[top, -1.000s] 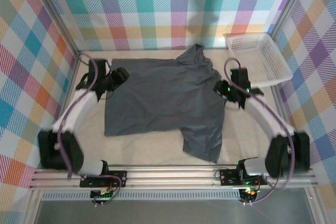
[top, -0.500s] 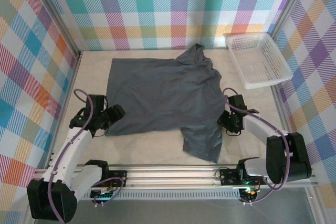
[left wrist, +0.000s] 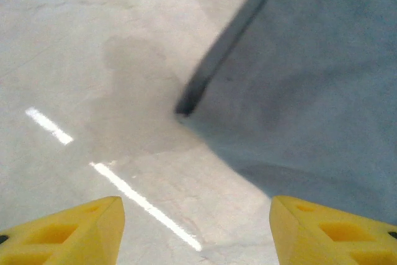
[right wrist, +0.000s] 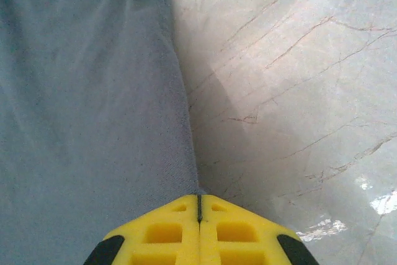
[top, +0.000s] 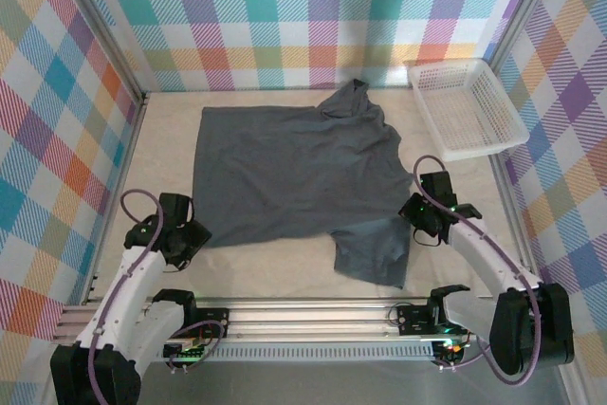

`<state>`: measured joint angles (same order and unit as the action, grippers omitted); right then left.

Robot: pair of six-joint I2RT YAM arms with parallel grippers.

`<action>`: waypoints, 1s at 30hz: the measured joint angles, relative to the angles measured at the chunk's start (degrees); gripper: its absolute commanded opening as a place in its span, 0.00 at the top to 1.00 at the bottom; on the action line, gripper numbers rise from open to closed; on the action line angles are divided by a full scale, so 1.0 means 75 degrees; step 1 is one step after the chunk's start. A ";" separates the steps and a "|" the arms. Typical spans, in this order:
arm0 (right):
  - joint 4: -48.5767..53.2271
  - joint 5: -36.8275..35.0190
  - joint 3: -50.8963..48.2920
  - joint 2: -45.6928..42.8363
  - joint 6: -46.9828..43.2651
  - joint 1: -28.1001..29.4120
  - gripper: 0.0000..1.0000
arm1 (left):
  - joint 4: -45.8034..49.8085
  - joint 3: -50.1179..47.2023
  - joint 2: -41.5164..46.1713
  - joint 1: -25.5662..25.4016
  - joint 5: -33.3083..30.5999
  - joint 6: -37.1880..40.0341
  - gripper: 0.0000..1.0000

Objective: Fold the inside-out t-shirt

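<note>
Grasp phase: R hand (top: 418, 214) has just snapped shut, seemingly pinching the near-right sleeve edge of the t-shirt (top: 294, 168), which lies spread flat mid surface (top: 275, 277). L hand (top: 193, 234) has dropped to the near-left hem corner, fingers apart, nothing held yet. Looks half-grasped; L pinch needed before any fold.

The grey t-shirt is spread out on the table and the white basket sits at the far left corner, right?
Not quite. The white basket sits at the far right corner, as the top external view shows. The grey t-shirt is indeed spread out on the table.
</note>
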<state>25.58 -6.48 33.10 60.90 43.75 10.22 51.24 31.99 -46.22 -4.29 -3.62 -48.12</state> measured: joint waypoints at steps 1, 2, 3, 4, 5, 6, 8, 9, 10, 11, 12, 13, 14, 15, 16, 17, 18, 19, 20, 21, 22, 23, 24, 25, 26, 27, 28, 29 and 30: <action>0.0017 -0.0009 0.0000 -0.0038 0.0035 0.0000 1.00 | 0.0047 -0.0052 0.0061 0.0000 -0.0058 -0.0082 0.38; 0.0035 -0.0026 0.0000 -0.0073 0.0064 0.0000 1.00 | 0.0093 -0.0087 0.0087 0.0000 -0.0119 -0.0160 0.39; 0.0061 -0.0032 0.0000 -0.0105 0.0085 0.0000 1.00 | 0.0085 -0.0114 0.0079 0.0000 -0.0178 -0.0216 0.39; 0.0087 -0.0052 0.0000 -0.0137 0.0085 0.0000 1.00 | 0.0003 -0.0152 0.0029 0.0000 -0.0192 -0.0221 0.40; 0.0117 -0.0064 0.0000 -0.0175 0.0082 0.0000 1.00 | -0.0184 -0.0224 -0.0052 0.0003 -0.0140 -0.0216 0.41; 0.0128 -0.0070 0.0000 -0.0189 0.0082 0.0000 1.00 | -0.0382 -0.0306 -0.0166 0.0006 -0.0029 -0.0210 0.42; 0.0149 -0.0073 0.0000 -0.0195 0.0061 0.0000 1.00 | -0.0790 -0.0458 -0.0455 0.0006 0.0219 -0.0213 0.48; 0.0154 -0.0073 0.0003 -0.0192 0.0050 0.0000 1.00 | -0.0985 -0.0507 -0.0676 0.0006 0.0347 -0.0201 0.50; 0.0172 -0.0070 0.0012 -0.0192 0.0047 0.0000 1.00 | -0.1139 -0.0533 -0.0906 0.0009 0.0420 -0.0187 0.51; 0.0187 -0.0064 0.0020 -0.0192 0.0038 0.0000 1.00 | -0.1288 -0.0548 -0.1102 0.0006 0.0458 -0.0189 0.51; 0.0204 -0.0055 0.0035 -0.0192 0.0020 0.0000 1.00 | -0.1451 -0.0565 -0.1282 0.0009 0.0449 -0.0201 0.51; 0.0204 -0.0055 0.0047 -0.0192 0.0003 0.0000 1.00 | -0.1582 -0.0583 -0.1399 0.0012 0.0425 -0.0207 0.51; 0.0204 -0.0055 0.0058 -0.0192 -0.0009 0.0000 1.00 | -0.1679 -0.0603 -0.1460 0.0012 0.0396 -0.0207 0.50; 0.0204 -0.0052 0.0064 -0.0192 -0.0026 0.0000 1.00 | -0.1792 -0.0621 -0.1518 0.0012 0.0344 -0.0204 0.49; 0.0210 -0.0052 0.0076 -0.0192 -0.0047 0.0000 1.00 | -0.1900 -0.0641 -0.1553 0.0015 0.0277 -0.0195 0.49; 0.0213 -0.0052 0.0087 -0.0192 -0.0067 0.0000 1.00 | -0.1955 -0.0647 -0.1577 0.0015 0.0221 -0.0184 0.49; 0.0219 -0.0052 0.0093 -0.0195 -0.0085 0.0000 1.00 | -0.2034 -0.0653 -0.1597 0.0015 0.0134 -0.0175 0.49; 0.0224 -0.0050 0.0102 -0.0195 -0.0093 0.0000 1.00 | -0.2101 -0.0659 -0.1617 0.0015 0.0044 -0.0152 0.49; 0.0227 -0.0047 0.0102 -0.0198 -0.0093 0.0000 1.00 | -0.2151 -0.0662 -0.1629 0.0015 -0.0029 -0.0122 0.50; 0.0233 -0.0047 0.0102 -0.0201 -0.0093 0.0000 1.00 | -0.2212 -0.0667 -0.1644 0.0015 -0.0111 -0.0087 0.51; 0.0230 -0.0047 0.0102 -0.0201 -0.0093 0.0000 1.00 | -0.2294 -0.0682 -0.1652 0.0015 -0.0169 -0.0058 0.52; 0.0233 -0.0038 0.0102 -0.0201 -0.0093 0.0000 1.00 | -0.2363 -0.0699 -0.1670 0.0015 -0.0210 -0.0035 0.53; 0.0236 -0.0020 0.0102 -0.0201 -0.0093 0.0000 1.00 | -0.2433 -0.0720 -0.1693 0.0015 -0.0227 -0.0032 0.54; 0.0245 -0.0017 0.0102 -0.0201 -0.0093 0.0000 1.00 | -0.2495 -0.0743 -0.1725 0.0015 -0.0251 -0.0029 0.54; 0.0259 -0.0012 0.0102 -0.0201 -0.0093 0.0000 1.00 | -0.2521 -0.0752 -0.1778 0.0015 -0.0259 -0.0029 0.55; 0.0268 0.0000 0.0102 -0.0204 -0.0093 0.0000 1.00 | -0.2565 -0.0764 -0.1830 0.0015 -0.0262 -0.0026 0.55; 0.0271 0.0003 0.0102 -0.0207 -0.0093 0.0000 1.00 | -0.2643 -0.0793 -0.1874 0.0015 -0.0259 -0.0015 0.56; 0.0289 0.0006 0.0102 -0.0219 -0.0093 0.0000 1.00 | -0.2690 -0.0822 -0.1915 0.0015 -0.0256 -0.0009 0.57; 0.0303 0.0006 0.0102 -0.0239 -0.0093 0.0000 1.00 | -0.2725 -0.0854 -0.1944 0.0015 -0.0254 -0.0009 0.58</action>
<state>27.86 -6.44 33.87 59.11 43.05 10.22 30.81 25.58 -60.80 -4.19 -5.52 -48.18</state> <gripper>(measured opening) 0.047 0.441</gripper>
